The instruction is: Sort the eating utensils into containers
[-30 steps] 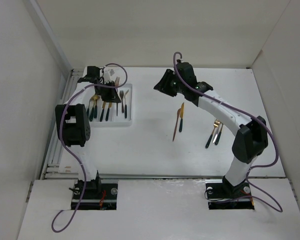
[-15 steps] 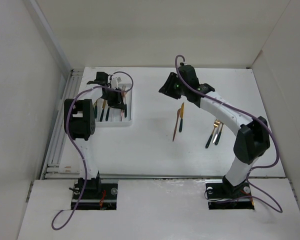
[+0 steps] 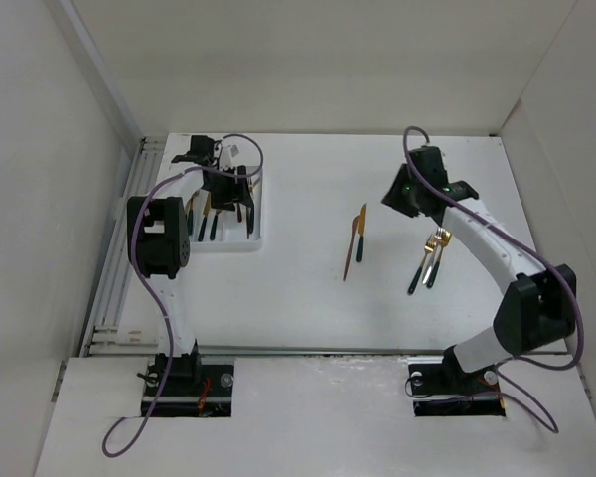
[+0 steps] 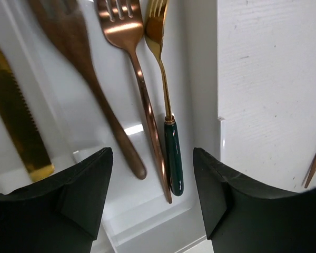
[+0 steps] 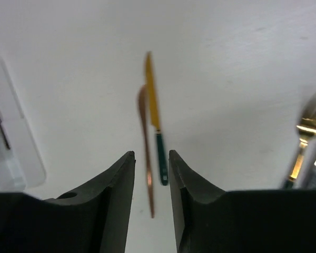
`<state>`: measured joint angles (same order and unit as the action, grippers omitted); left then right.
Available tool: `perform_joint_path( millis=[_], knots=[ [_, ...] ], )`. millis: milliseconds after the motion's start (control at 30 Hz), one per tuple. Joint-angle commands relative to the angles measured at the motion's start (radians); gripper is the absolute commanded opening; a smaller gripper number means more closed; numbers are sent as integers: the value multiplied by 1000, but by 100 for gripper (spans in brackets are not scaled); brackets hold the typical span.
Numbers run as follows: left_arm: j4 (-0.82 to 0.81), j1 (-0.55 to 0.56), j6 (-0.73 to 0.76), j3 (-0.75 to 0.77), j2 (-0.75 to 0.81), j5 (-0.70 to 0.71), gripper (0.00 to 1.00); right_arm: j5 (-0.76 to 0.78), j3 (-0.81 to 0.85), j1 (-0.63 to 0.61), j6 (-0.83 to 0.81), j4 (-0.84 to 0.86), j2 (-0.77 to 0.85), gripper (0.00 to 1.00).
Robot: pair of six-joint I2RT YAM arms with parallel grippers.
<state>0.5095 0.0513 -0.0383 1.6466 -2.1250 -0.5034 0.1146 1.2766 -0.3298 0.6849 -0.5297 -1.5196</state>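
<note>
We note the left claw (image 4: 152,197) with jaws apart and nothing between them. Directly beneath it is the white tray (image 4: 200,63), where a copper fork (image 4: 127,37) and a gold fork (image 4: 174,158) with a green handle lie side by side. A serrated gold knife (image 4: 13,132) lies further left. The right claw (image 5: 151,205) hangs above the worktop (image 5: 242,63), jaws narrowly apart and empty. Ahead of it a gold knife (image 5: 152,100) lies close against a copper piece (image 5: 145,137). We see three more utensils (image 3: 427,266) to its right.
</note>
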Motion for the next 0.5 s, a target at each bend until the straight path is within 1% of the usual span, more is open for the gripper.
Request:
perform_joint_path(
  millis=[0,33,67,167,267,400,467],
  knots=[
    [47,-8,11,84,51,63,60,82,-89,87,-79,-114,100,37],
    [60,-8,11,100,51,80,60,65,-120,119,-94,-124,117,33],
    [69,-8,11,135,51,89,60,45,-179,191,-110,-124,133,29],
    [93,-8,21,171,60,135,60,-15,-243,308,-157,-115,144,24],
    [104,2,32,193,83,154,60,-15,-275,359,-166,-115,113,24],
    [113,15,43,193,119,154,60,16,-312,400,-147,-115,90,21],
    [113,24,43,167,143,154,60,16,-322,400,-147,-105,90,21]
  ],
)
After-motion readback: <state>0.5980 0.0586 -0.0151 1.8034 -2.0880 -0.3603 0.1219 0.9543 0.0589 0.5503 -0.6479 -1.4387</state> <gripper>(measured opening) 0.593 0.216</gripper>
